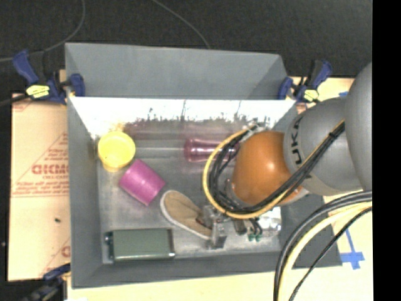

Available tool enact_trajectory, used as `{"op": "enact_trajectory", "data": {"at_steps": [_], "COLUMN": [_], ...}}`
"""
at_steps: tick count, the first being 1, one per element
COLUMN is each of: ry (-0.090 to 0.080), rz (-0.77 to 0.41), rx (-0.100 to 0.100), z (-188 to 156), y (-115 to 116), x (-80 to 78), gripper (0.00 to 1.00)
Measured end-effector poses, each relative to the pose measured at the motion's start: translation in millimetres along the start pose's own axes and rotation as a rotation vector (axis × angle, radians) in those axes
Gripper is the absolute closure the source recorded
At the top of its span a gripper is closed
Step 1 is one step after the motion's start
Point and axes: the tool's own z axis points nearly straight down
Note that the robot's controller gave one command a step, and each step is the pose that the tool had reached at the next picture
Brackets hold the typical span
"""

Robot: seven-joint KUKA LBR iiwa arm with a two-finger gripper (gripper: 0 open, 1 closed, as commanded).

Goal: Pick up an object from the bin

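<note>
My gripper (216, 232) hangs low in the bin's front middle, just under the arm's orange cover. It stands at the right end of a beige oval thing (180, 212) shaped like a small shoe sole, which lies slantwise on the floor. Whether it touches that thing is unclear. A flat grey-green rectangular block (140, 244) lies to the left of the gripper, along the front wall. A magenta cup (142, 182) lies on its side further left and back.
A yellow round cup (116, 149) sits at the back left. A clear pink bottle-like thing (199, 149) lies along the back wall, partly behind the arm's cables. A small white item (269, 221) with green bits peeks out at the right under the arm.
</note>
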Motion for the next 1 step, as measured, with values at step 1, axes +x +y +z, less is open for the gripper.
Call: {"op": "enact_trajectory", "data": {"at_steps": [1], "ry": [-0.002], "rz": [-0.046], "rx": [0.001], "z": [-24.6], "y": [-2.5], "x": [4.3], "gripper": [1.00]}}
